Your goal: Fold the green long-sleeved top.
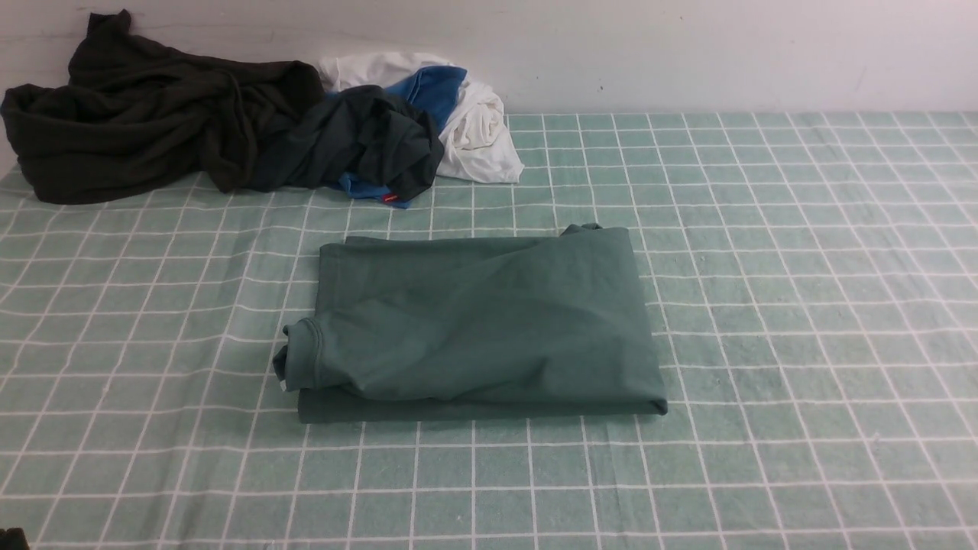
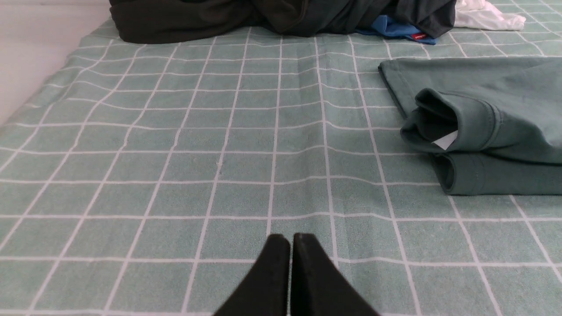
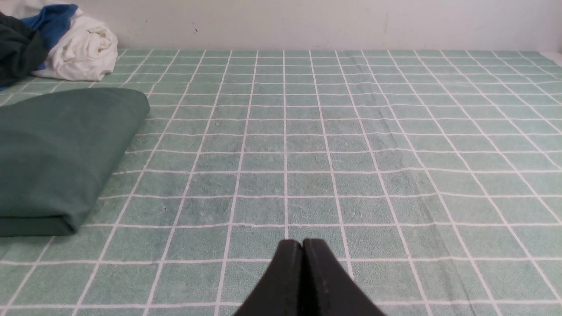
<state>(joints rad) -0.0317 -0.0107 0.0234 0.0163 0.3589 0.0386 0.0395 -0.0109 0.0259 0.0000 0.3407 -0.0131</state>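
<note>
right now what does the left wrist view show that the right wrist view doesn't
Only the left wrist view shows the top's ribbed neck with its white tag, a red label on the blue garment, and the shut left end effector. Only the right wrist view shows the top's smooth folded edge and the shut right end effector. Both show the folded green long-sleeved top, the gridded cloth and the clothes pile.

One green long-sleeved top [image 1: 489, 321]; perhaps four heaped garments [image 1: 252, 130].
</note>
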